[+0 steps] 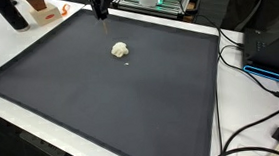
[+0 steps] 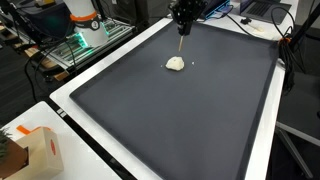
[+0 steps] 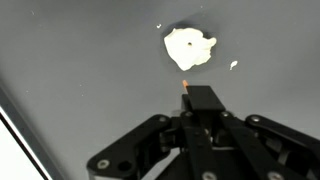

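Stick [image 3: 186, 84] points at white lump [image 3: 189, 48] on black table mat [image 2: 180, 120].

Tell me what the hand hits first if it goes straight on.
Likely the white lump, just ahead of the stick in the hand; else the dark mat beside it. Depth unclear.

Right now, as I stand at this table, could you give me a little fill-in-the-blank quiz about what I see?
1. The big flat mat is dark ____ in colour.
2. The end effector is closed on a thin stick whose tip, seen in the wrist view, is coloured ____.
3. On the mat lies just ____ pale lump, with a tiny crumb beside it.

Missing words: grey; orange; one.
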You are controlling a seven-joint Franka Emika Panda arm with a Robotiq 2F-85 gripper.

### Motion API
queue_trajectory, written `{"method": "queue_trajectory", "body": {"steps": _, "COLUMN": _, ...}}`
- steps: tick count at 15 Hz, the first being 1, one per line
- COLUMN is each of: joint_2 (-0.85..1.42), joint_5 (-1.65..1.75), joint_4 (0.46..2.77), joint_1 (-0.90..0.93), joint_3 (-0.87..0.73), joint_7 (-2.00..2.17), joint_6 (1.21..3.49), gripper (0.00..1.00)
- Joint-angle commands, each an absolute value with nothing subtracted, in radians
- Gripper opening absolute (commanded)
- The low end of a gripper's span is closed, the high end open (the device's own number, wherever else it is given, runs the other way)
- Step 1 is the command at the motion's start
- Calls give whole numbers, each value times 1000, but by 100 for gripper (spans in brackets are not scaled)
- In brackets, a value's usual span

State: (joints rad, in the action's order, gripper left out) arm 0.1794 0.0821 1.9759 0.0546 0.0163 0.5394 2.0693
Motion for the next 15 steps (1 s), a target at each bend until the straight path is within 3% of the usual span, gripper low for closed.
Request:
{"method": "queue_trajectory", "body": {"steps": 1, "joint_2": 276, "joint_5": 175, "joint_4": 1903, "joint_1": 92, "joint_3": -18, "joint_7": 766, "joint_6": 2058, "gripper": 3}}
{"method": "queue_trajectory", "body": {"steps": 8, "joint_2": 391, "joint_5": 373, "joint_4": 1825, "joint_1": 162, "joint_3": -66, "joint_7": 1129, "joint_6": 1976, "gripper": 3}}
{"method": "queue_trajectory", "body": {"steps": 15, "joint_2": 487, "joint_5": 410, "joint_4": 1719, "joint_1": 184, "joint_3": -57, "joint_7": 1145, "joint_6": 1736, "gripper": 3}}
